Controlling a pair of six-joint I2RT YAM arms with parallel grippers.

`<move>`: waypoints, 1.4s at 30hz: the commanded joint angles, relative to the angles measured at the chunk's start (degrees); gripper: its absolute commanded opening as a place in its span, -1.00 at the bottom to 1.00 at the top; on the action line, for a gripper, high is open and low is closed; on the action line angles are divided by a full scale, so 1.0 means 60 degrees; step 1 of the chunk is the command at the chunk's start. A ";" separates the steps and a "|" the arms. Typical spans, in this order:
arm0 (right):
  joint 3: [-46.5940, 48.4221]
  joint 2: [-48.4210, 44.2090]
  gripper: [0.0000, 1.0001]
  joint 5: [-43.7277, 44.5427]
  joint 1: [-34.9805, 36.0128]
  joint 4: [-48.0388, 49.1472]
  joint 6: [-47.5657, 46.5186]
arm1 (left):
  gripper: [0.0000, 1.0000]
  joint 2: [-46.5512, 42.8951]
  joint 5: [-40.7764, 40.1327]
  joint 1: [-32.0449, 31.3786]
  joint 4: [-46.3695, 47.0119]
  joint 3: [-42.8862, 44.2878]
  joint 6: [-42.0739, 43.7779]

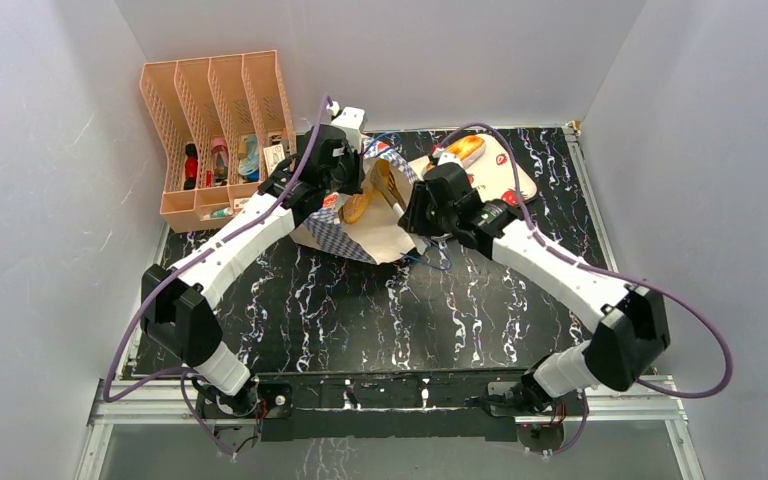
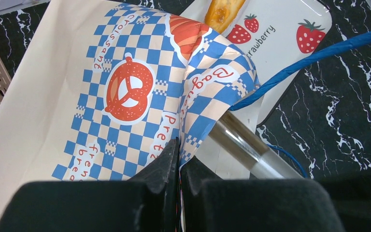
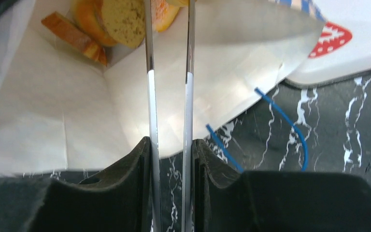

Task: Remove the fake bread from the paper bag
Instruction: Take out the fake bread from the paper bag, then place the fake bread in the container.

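Note:
The paper bag (image 1: 355, 240) lies on its side, mouth toward the right arm. My left gripper (image 2: 178, 145) is shut on the bag's checkered rim (image 2: 125, 92). My right gripper (image 3: 170, 145) is shut on metal tongs (image 3: 149, 72), whose two blades reach into the bag's white inside (image 3: 53, 111). Deep inside lie a brown toast-like slice (image 3: 72, 36) and a round golden-brown piece (image 3: 123, 19); the blade tips are cut off at the top edge near them. The long orange-glazed loaf (image 1: 465, 150) lies on a white strawberry tray (image 1: 510, 180), also seen in the left wrist view (image 2: 222, 12).
A peach file rack (image 1: 215, 130) holding small items stands at the back left. One of the bag's blue cord handles (image 3: 290, 125) trails on the black marbled table (image 1: 380, 310) by the bag's mouth. White walls enclose the table.

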 commanded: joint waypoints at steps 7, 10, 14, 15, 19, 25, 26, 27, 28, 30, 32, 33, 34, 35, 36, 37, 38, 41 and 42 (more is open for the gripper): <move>-0.0906 -0.2904 -1.00 0.1619 0.1298 -0.1238 0.1013 | -1.00 0.0067 -0.0200 -0.0018 0.0492 -0.0164 -0.0206; -0.0931 -0.3470 -1.00 0.2142 0.1470 -0.1710 0.1368 | -1.00 0.0098 -0.0284 -0.0001 0.0450 -0.0188 -0.0219; -0.0995 -0.4030 -1.00 0.2946 0.1555 -0.2138 0.1961 | -1.00 0.0055 -0.0343 0.0006 0.0437 -0.0363 -0.0227; -0.1024 -0.4129 -1.00 0.3128 0.1556 -0.2153 0.2093 | -1.00 0.0005 -0.0323 0.0020 0.0491 -0.0469 -0.0227; -0.0898 -0.4100 -1.00 0.4029 0.1558 -0.2168 0.2705 | -1.00 -0.0279 -0.0201 0.0060 0.0631 -0.0876 -0.0271; -0.0404 -0.3180 -1.00 0.5676 0.1512 -0.2171 0.3410 | -1.00 -0.0930 -0.0008 0.0092 0.0699 -0.1646 -0.0257; -0.0291 -0.3010 -1.00 0.5818 0.1452 -0.2131 0.3488 | -1.00 -0.1026 0.0049 0.0090 0.0699 -0.1749 -0.0256; -0.0166 -0.2864 -1.00 0.5880 0.1360 -0.2040 0.3549 | -1.00 -0.1102 0.0098 0.0102 0.0679 -0.1835 -0.0249; -0.0111 -0.2767 -1.00 0.5892 0.1246 -0.1899 0.3577 | -1.00 -0.1160 0.0121 0.0093 0.0651 -0.1889 -0.0222; -0.0016 -0.2662 -1.00 0.5833 0.1021 -0.1566 0.3505 | -1.00 -0.1240 0.0113 0.0103 0.0532 -0.1919 -0.0141; 0.0068 -0.2614 -1.00 0.5811 0.0863 -0.1375 0.3436 | -1.00 -0.1294 0.0111 0.0114 0.0408 -0.1931 -0.0052; 0.0081 -0.2624 -1.00 0.5828 0.0795 -0.1290 0.3402 | -1.00 -0.1314 0.0119 0.0115 0.0357 -0.1931 -0.0027; 0.0052 -0.2603 -1.00 0.5814 0.0710 -0.1188 0.3354 | -1.00 -0.1340 0.0138 0.0105 0.0318 -0.1936 -0.0010; 0.0011 -0.2542 -1.00 0.5759 0.0551 -0.1102 0.3324 | -1.00 -0.1380 0.0164 0.0113 0.0306 -0.1955 0.0005; -0.0065 -0.2461 -1.00 0.5624 0.0313 -0.1002 0.3298 | -1.00 -0.1423 0.0193 0.0105 0.0304 -0.1983 0.0007; -0.0166 -0.2391 -1.00 0.5444 0.0042 -0.0850 0.3271 | -1.00 -0.1478 0.0241 0.0113 0.0315 -0.2016 -0.0007; -0.0283 -0.2316 -1.00 0.5236 -0.0261 -0.0657 0.3195 | -1.00 -0.1551 0.0285 0.0121 0.0318 -0.2056 -0.0007; -0.0687 -0.2135 -1.00 0.4741 -0.1205 0.0187 0.2915 | -1.00 -0.1734 0.0526 0.0107 0.0332 -0.2135 -0.0029; -0.0791 -0.2052 -1.00 0.4489 -0.1580 0.0447 0.2839 | -1.00 -0.1791 0.0615 0.0105 0.0333 -0.2147 -0.0036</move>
